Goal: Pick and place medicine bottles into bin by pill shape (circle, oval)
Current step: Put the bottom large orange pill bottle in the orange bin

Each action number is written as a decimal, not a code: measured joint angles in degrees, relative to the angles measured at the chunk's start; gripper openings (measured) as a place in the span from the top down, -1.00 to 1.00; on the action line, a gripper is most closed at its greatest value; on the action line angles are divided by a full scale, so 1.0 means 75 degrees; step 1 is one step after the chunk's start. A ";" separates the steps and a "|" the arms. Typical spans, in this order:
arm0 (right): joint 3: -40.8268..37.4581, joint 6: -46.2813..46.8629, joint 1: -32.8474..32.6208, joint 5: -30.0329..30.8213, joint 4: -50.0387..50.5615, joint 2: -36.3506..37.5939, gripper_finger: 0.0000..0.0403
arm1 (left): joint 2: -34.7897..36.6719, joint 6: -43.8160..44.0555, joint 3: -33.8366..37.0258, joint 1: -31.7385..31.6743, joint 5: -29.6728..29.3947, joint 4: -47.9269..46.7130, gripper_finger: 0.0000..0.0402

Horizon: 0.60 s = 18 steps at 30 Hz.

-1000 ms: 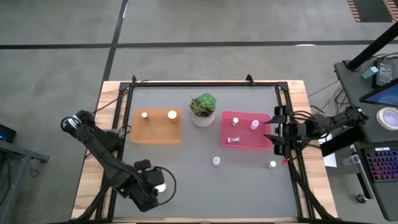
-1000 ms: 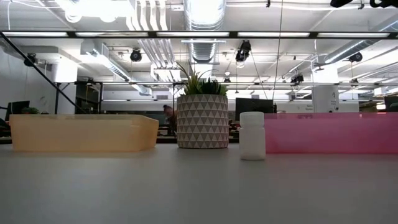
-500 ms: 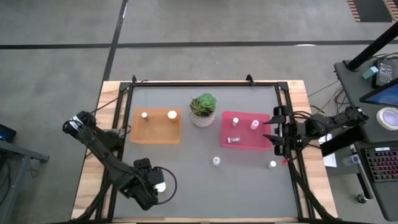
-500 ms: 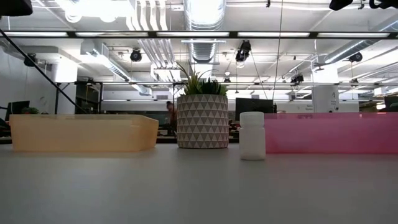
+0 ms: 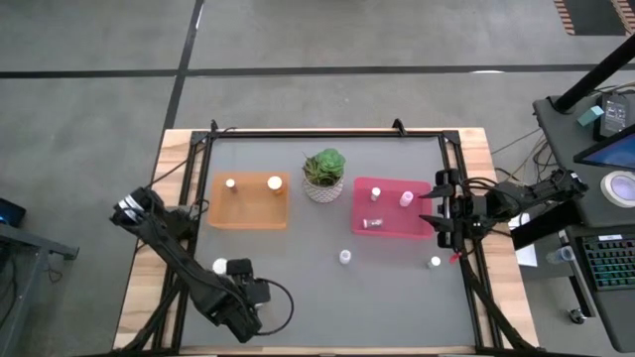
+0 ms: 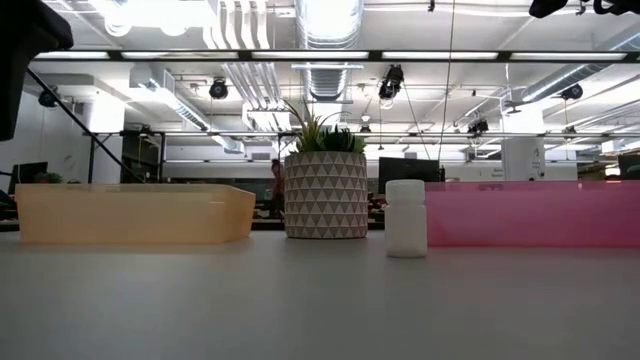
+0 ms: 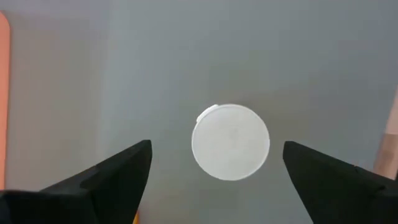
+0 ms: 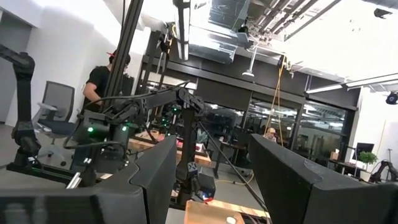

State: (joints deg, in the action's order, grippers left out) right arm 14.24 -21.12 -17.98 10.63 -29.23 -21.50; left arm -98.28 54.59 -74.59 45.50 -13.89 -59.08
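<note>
The left gripper [image 7: 217,168] hangs above the near-left part of the tabletop [image 5: 327,297], pointing straight down, its two fingers [image 7: 112,177] spread wide apart and empty. Centred between them in the left wrist view is the round white cap of a medicine bottle [image 7: 231,142], which the fingers do not touch. The wide spread and centring suggest alignment for a descent onto this bottle, mostly hidden under the gripper in the high view.

The right gripper [image 5: 442,205] waits at the right edge of the tabletop, level with the pink-red tray [image 5: 389,220]; the right wrist view shows its fingers [image 8: 155,180] parted and holding nothing.

The orange tray [image 5: 248,201] lies left of centre towards the far edge and holds two bottles, [image 5: 230,182] and [image 5: 274,182]. The pink-red tray, right of centre, holds three: [image 5: 375,194], [image 5: 405,199] and one apparently on its side [image 5: 371,223]. This split is presumably the sorting by pill shape. A potted plant [image 5: 323,175] stands between the trays.

Four bottles remain loose on the tabletop, all nearer the front edge than the pink-red tray: one [image 5: 344,257] just off its near-left corner, another towards the right edge, and two by the left arm.
</note>
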 joint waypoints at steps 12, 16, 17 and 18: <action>0.0000 -0.0057 0.0000 0.0003 -0.0006 0.0006 0.04 | -0.0511 -0.0596 0.0000 -0.0009 0.0047 0.0350 -0.71; 0.0000 -0.0056 0.0000 0.0003 -0.0003 0.0009 0.04 | -0.0516 -0.0606 0.0000 -0.0015 0.0047 0.0348 -0.58; 0.0000 -0.0058 0.0000 0.0006 -0.0006 0.0009 0.04 | -0.0516 -0.0606 0.0000 -0.0015 0.0047 0.0348 -0.54; 0.0000 -0.0056 0.0000 0.0003 -0.0006 0.0009 0.04 | -0.0516 -0.0606 0.0000 -0.0015 0.0048 0.0348 -0.50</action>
State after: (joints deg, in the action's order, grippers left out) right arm 14.24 -21.54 -17.98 10.66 -29.28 -21.43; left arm -102.15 50.04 -74.59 45.39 -13.53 -56.47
